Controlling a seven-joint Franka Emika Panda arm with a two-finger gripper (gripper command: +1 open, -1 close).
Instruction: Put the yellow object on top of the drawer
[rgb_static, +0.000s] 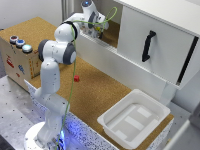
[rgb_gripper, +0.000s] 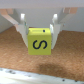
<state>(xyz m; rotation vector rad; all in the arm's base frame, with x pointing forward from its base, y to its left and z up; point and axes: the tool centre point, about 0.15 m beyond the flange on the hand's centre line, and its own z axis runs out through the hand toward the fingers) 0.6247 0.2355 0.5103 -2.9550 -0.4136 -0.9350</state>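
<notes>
In the wrist view my gripper (rgb_gripper: 40, 32) is shut on a yellow cube (rgb_gripper: 39, 43) marked with a black S. The fingers (rgb_gripper: 24, 31) press on two opposite sides of it. The cube hangs just above the cork-brown lining (rgb_gripper: 15, 57). In the exterior view the gripper (rgb_static: 98, 31) reaches into the open cabinet (rgb_static: 165, 35), a large white unit with a black bar handle (rgb_static: 148, 46) on its front panel. The unit's flat white top (rgb_static: 172, 7) lies above and to the exterior view's right of the gripper. The cube is too small to make out in the exterior view.
A shallow white plastic tub (rgb_static: 134, 119) stands on the cork table at the exterior view's lower right. A small red object (rgb_static: 76, 78) lies on the cork by the arm. A cardboard box (rgb_static: 17, 55) with buttons stands at the left. A white cabinet edge (rgb_gripper: 40, 75) shows in the wrist view.
</notes>
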